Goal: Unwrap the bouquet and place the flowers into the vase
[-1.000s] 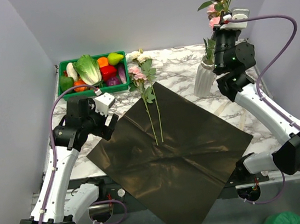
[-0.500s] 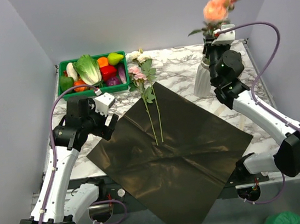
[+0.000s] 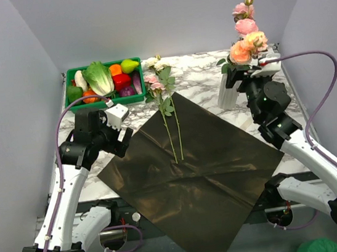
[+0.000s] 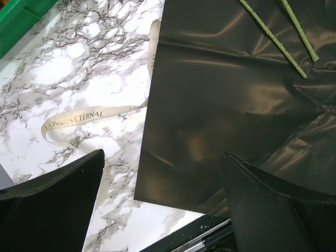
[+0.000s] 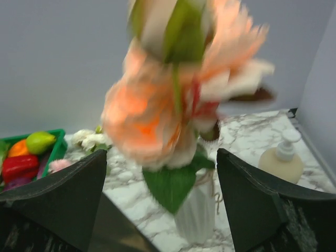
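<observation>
Placement underway: peach-pink roses stand in white ribbed vase; right gripper, left gripper gape empty. Next you fetch green-stemmed roses left of vase.

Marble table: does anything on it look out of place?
Nothing spilled or broken. A loose cream printed ribbon lies on the marble beside the dark brown-black wrapping paper, and two long-stemmed roses lie partly on it, outside the white ribbed vase.
</observation>
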Robot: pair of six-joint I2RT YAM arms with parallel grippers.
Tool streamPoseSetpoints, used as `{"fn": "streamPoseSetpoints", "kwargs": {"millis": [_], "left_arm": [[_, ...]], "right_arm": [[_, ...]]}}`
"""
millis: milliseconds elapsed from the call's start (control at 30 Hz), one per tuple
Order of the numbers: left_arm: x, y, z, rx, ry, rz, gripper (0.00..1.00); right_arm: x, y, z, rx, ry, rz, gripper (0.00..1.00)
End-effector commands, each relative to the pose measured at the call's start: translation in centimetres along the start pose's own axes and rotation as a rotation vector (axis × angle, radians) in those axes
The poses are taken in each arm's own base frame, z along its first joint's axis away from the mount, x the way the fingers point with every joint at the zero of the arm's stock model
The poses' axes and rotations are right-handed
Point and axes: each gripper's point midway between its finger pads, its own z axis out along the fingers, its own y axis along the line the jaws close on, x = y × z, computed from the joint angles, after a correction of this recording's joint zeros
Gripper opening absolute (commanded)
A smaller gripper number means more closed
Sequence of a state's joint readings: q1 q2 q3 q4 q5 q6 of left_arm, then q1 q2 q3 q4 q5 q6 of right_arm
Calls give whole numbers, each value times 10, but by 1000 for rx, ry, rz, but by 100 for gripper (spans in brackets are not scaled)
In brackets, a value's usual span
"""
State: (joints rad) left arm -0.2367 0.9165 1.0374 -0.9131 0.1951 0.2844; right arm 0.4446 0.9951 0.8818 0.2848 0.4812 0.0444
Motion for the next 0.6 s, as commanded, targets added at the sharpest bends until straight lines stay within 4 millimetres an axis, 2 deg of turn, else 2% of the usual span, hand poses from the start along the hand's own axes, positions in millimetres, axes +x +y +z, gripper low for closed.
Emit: {"fn": "streamPoseSetpoints", "kwargs": {"millis": [0,67,100,200,300,333,367,433,467,533,567], "left_arm": [[-11,0,-3,1,-49,-20,99],[-12,0,-1,3,-45,-29,99],[-14,1,-1,2,-46,-31,99],[-16,1,0,1,-51,-37,99],[-17,3,0,-3,-49,-40,99],[-17,2,0,-1,-48,-40,99],[-16,3,0,-7,-45,-39,99],[-15,4,1,-7,-40,-37,99],[-15,4,2,-7,-37,-36,99],[-16,4,2,-5,-39,-37,99],[-17,4,2,-5,-39,-39,99]], "right_arm": [[50,42,-33,-142,150,-29,91],[62,55,-42,-166,189,-65,91],[69,73,-51,-215,208,-82,91],[91,100,-62,-280,261,-105,91],[120,118,-66,-309,338,-105,91],[129,123,-65,-311,363,-100,90],[151,128,-65,-314,418,-130,89],[161,141,-58,-317,461,-132,86],[172,141,-58,-301,504,-154,85],[193,160,-43,-285,579,-192,82],[210,158,-43,-255,651,-250,81]]}}
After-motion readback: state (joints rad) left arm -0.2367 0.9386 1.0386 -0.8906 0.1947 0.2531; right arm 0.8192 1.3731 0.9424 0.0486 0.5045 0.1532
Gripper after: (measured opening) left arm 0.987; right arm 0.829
